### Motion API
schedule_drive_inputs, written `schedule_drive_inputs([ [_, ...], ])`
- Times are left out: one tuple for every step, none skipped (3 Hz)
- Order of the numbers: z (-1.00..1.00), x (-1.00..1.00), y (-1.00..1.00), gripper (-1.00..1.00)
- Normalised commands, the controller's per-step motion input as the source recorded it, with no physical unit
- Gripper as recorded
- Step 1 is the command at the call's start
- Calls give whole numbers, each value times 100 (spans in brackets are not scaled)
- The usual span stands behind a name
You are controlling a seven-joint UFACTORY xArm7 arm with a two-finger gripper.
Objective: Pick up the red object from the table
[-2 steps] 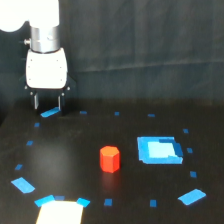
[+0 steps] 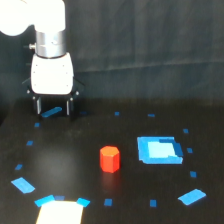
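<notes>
The red object (image 2: 109, 159), a small red-orange hexagonal block, stands upright on the black table (image 2: 75, 155) near the middle of the exterior view. My gripper (image 2: 53, 109) hangs from the white arm body (image 2: 51, 75) at the back on the view's left, well apart from the block. Its two dark fingers (image 2: 38, 106) point down and stand apart, open, with nothing held between them; a blue tape mark (image 2: 52, 111) shows on the table behind the gap.
A larger blue rectangle (image 2: 158, 150) lies just to the view's right of the block. A white patch (image 2: 59, 212) sits at the front edge on the left. Small blue tape marks (image 2: 191, 196) dot the table, and a dark curtain (image 2: 150, 50) hangs behind.
The gripper has shifted slightly to the view's right and a little lower. The red block has not moved.
</notes>
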Motion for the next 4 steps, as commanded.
schedule_drive_inputs([
  [-36,100,-100,95],
  [2,100,-100,100],
  [6,80,-100,100],
  [-10,93,-93,100],
])
